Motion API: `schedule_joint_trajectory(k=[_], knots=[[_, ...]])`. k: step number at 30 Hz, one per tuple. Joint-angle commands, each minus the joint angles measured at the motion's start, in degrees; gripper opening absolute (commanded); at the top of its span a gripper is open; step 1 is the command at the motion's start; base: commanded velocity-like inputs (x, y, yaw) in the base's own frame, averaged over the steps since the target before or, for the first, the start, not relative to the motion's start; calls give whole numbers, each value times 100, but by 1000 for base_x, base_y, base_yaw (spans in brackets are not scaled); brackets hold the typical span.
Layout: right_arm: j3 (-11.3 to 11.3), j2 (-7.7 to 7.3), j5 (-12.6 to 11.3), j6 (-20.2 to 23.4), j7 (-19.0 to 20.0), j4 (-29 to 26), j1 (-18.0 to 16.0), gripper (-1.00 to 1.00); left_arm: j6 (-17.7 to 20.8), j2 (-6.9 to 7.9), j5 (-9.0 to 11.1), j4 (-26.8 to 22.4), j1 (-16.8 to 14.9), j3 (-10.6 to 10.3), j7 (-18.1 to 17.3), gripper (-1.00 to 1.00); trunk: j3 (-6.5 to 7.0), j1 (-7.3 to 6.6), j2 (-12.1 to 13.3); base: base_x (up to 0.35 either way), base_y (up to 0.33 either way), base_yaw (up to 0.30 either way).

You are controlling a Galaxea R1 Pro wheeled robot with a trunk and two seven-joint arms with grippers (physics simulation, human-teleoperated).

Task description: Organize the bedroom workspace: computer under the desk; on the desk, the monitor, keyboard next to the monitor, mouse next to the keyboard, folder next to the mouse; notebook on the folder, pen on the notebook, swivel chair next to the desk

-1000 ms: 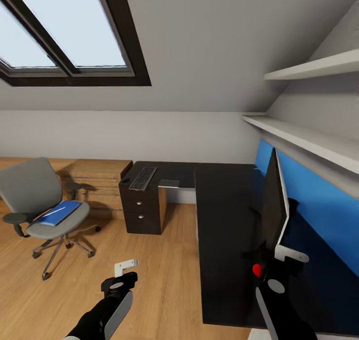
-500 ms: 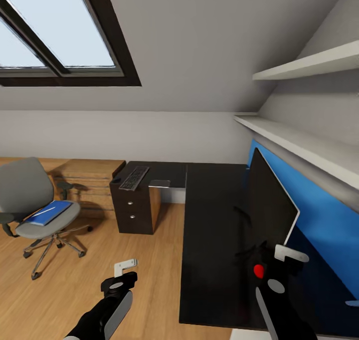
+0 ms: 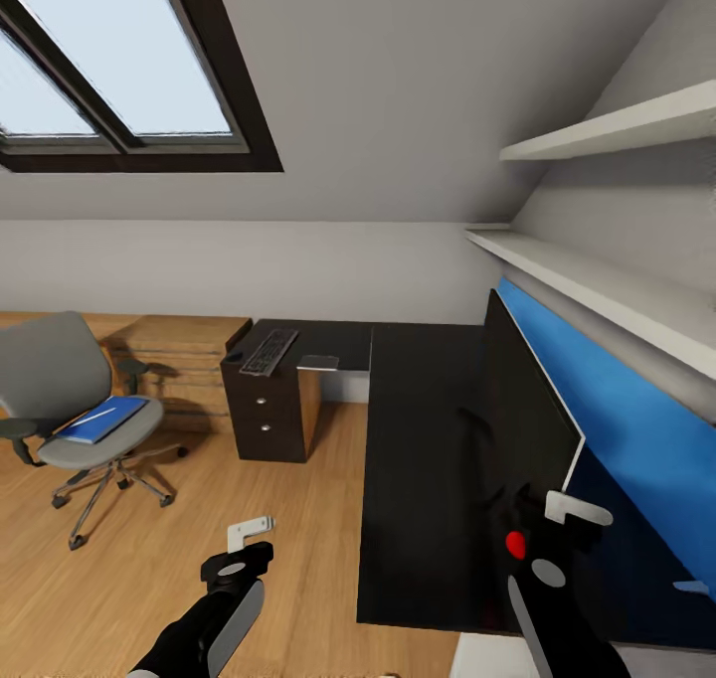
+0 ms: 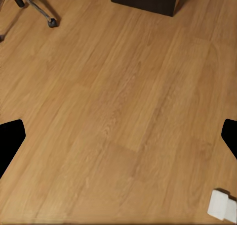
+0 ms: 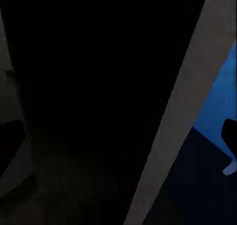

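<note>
Head view shows one monitor (image 3: 522,400) standing on the black worktop (image 3: 418,479) at about 3 o'clock, with the right gripper (image 3: 542,524) at its near lower corner; whether those jaws are clamped on it I cannot tell. One keyboard (image 3: 268,351) lies on the far wing at about 9 o'clock, well apart from the monitor, so that step looks undone. One swivel chair (image 3: 70,400) stands out on the floor at 9 o'clock, with one blue folder (image 3: 99,421) on its seat, something pale and thin lying on the folder. Chair and folder are yet to be moved. The left gripper (image 3: 249,539) hangs over bare wooden floor (image 4: 123,116), jaws apart and empty.
</note>
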Motion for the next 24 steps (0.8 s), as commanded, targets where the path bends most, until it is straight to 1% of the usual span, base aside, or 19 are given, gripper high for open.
schedule_joint_trajectory(k=[1, 18, 24], knots=[[-7, 4, 46, 37, -7, 0, -4, 100, 23, 5, 30, -8, -5, -23, 43, 100, -10, 2, -11, -134, 0, 0], [30, 4, 37, 1, 14, -8, -4, 100, 31, 13, 37, -12, -5, -15, 43, 100, -10, 2, -11, -93, 0, 0], [30, 4, 37, -8, 22, -9, -4, 100, 18, 19, 31, -12, -5, -18, 47, 100, -10, 2, -11, -7, -72, 0]])
